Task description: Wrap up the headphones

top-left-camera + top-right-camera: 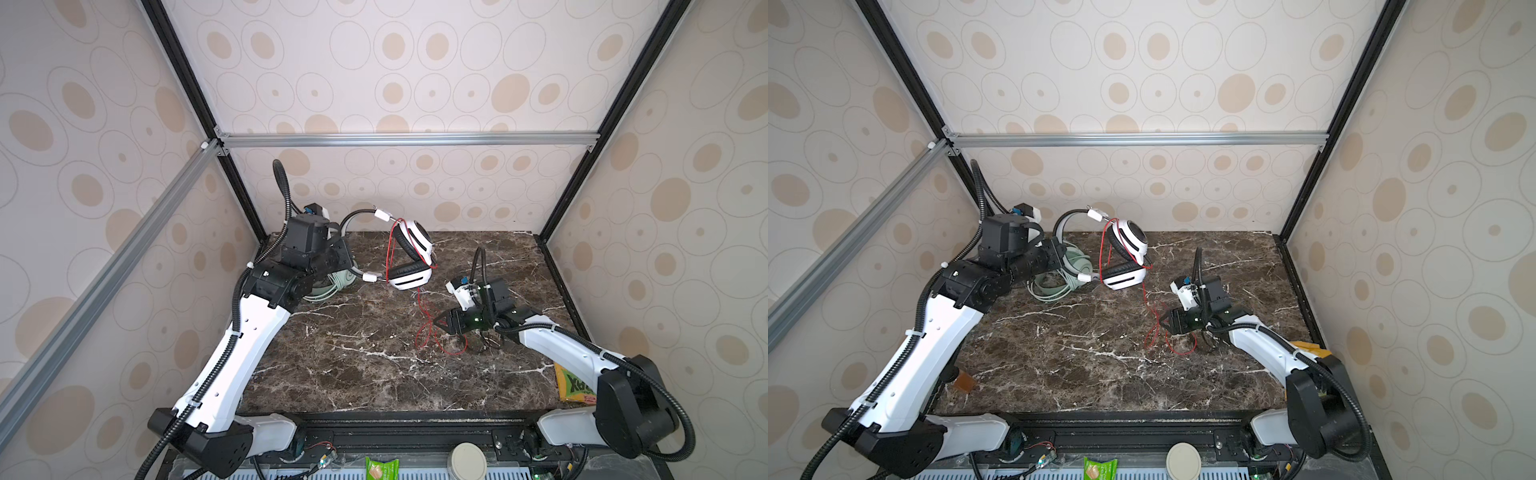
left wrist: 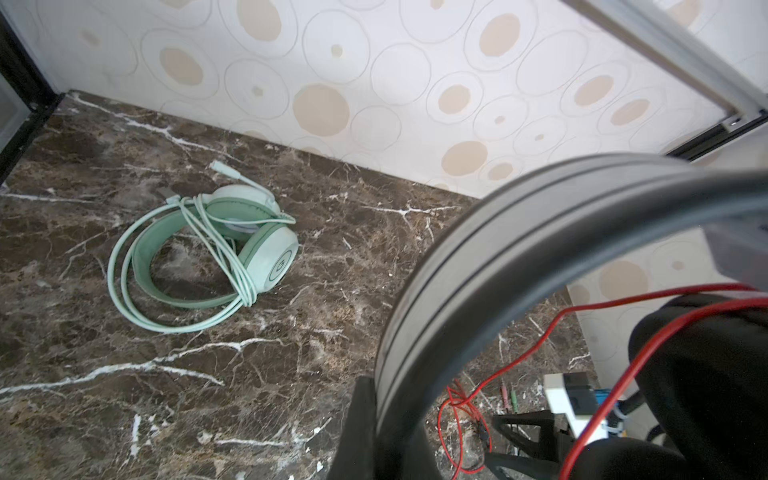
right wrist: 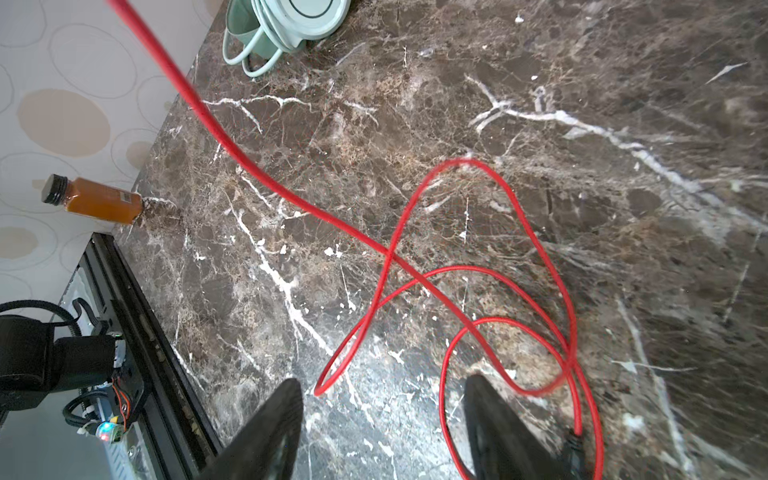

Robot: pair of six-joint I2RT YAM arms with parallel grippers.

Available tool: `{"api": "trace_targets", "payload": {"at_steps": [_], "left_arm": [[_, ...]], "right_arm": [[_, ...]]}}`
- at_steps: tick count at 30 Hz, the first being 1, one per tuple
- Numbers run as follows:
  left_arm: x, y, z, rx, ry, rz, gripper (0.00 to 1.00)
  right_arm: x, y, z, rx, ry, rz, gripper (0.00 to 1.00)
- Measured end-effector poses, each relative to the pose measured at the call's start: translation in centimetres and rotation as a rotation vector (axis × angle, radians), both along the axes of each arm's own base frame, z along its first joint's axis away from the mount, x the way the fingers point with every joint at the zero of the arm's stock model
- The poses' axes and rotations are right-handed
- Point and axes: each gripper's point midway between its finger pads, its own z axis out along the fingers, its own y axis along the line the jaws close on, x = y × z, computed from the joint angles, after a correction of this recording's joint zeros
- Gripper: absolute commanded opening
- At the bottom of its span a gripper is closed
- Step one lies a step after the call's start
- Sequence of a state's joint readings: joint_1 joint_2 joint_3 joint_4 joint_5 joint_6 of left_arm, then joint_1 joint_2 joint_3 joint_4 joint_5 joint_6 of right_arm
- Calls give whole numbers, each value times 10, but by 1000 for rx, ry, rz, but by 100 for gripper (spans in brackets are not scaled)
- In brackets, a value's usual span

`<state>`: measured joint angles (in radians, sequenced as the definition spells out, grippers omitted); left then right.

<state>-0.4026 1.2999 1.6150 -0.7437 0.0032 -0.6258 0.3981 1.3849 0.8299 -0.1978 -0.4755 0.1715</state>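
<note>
Much of the mint-green headset was hidden behind the left arm in a top view, with only pale cable coils showing left of centre. The left wrist view gave it whole: flat on the marble-patterned table, with smooth round earcups and the cable wound across the band.

The left gripper was mostly out of sight. One dark finger showed against the blurred grey-and-white headband, on which the jaws were clamped tight.

That grip held the white headset up just right of the gripper, at centre frame, its glossy white cups and padded black earpads folded together. The lower cup did not touch the table.

The thin red cable crossed the cups, dropped, and lay in loose loops on the table, right of centre in both top views. The right gripper hovered low over those loops, its tapered black fingers well apart and holding nothing.

A yellow packet at lower right was half covered by the right arm.
</note>
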Motion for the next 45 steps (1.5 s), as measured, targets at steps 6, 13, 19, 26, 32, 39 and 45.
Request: {"api": "trace_targets", "payload": {"at_steps": [6,13,19,26,32,39,45], "left_arm": [[5,-4,18,-21,-31,-10,0],[12,-8,10,-14,-6,-16,0],[11,-7,11,-10,2,-16,0],[9,-6,24,-19,-20,-15,0],[8,-4,25,-16,-21,-10,0],[9,3,23,6,-16,12,0],[6,12,22,23,-5,31,0]], "right_arm": [[10,8,-11,0,24,-2,64],[24,32,4,88,6,24,60],[22,65,-2,177,67,83,60],[3,107,-16,219,125,175,60],[-13,129,-25,232,148,231,12],[-3,90,-1,140,74,132,0],[60,-50,79,-46,-182,-278,0]]}}
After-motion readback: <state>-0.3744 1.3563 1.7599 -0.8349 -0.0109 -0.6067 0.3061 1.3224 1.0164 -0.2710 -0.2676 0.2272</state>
